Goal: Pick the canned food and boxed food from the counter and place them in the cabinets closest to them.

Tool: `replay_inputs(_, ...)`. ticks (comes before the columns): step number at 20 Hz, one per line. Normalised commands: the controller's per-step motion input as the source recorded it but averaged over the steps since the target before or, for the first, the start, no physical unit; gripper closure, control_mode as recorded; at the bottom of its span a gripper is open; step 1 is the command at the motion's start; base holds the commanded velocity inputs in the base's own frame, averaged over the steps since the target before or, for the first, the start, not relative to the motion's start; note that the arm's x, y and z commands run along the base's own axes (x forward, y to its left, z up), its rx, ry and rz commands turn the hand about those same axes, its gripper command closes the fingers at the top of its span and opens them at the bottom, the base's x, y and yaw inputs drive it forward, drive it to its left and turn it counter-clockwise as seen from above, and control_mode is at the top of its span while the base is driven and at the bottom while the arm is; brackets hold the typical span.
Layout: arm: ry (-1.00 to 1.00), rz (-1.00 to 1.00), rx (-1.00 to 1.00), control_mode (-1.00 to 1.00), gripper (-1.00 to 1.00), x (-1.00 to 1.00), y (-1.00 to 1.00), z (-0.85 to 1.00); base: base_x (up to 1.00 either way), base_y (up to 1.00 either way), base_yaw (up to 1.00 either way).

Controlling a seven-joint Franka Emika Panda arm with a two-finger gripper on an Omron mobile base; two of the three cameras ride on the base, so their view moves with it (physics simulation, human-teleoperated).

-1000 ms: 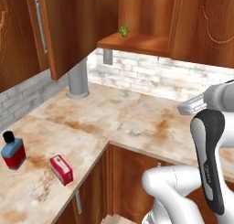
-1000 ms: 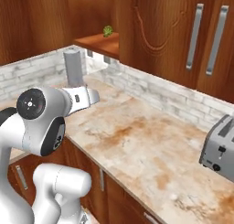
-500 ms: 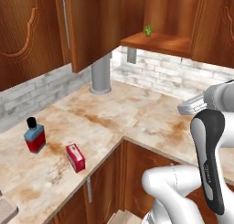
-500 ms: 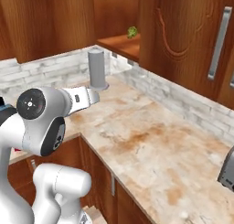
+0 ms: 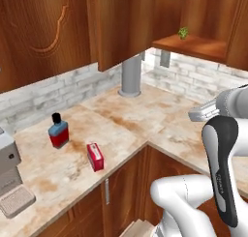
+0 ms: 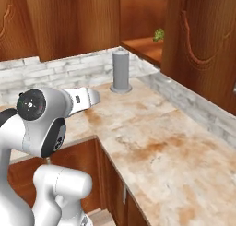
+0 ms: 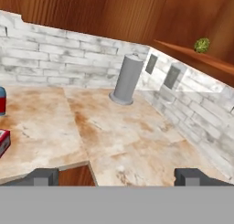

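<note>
Gripper (image 7: 117, 176) fingers stand wide apart in the hand view, with nothing between them. It holds nothing. At the left edge of that view, a bit of the red box (image 7: 2, 141) lies on the counter (image 7: 128, 141). Just above it peeks the blue-and-red bottle (image 7: 2, 99). A grey post (image 7: 126, 79) stands by the brick wall, and a small green plant (image 7: 201, 45) sits on a wooden shelf.

From the left base view, the red box (image 5: 95, 156) lies near the front edge of the counter (image 5: 145, 120). The bottle (image 5: 58, 131) stands close behind it. Both are well apart from the white arm (image 5: 220, 149) on the right. The wall cabinets (image 5: 58, 28) hang above, and the door over the box looks closed. A grey machine (image 5: 8, 158) sits at the left edge. I see no can there.

From the right base view, the arm (image 6: 41, 123) is low on the left, over the counter (image 6: 152, 137). The post (image 6: 120, 71) and the plant (image 6: 159, 34) are behind it.

So I think the job has barely started. The box is not picked up yet. The can must still be found, and both need to go into cabinets.
</note>
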Motion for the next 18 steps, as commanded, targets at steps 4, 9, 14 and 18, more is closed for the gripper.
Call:
replay_inputs(4,0.00,0.00,0.00,1.00,-1.00,0.00,0.00,0.00,0.00,0.00,0.33)
replay_inputs(9,0.00,0.00,0.00,1.00,-1.00,0.00,0.00,0.00,0.01,0.00,0.34)
replay_inputs(14,0.00,0.00,0.00,1.00,-1.00,0.00,0.00,0.00,0.00,0.00,0.34)
replay_inputs(18,0.00,0.00,0.00,1.00,-1.00,0.00,0.00,0.00,0.00,0.00,0.33)
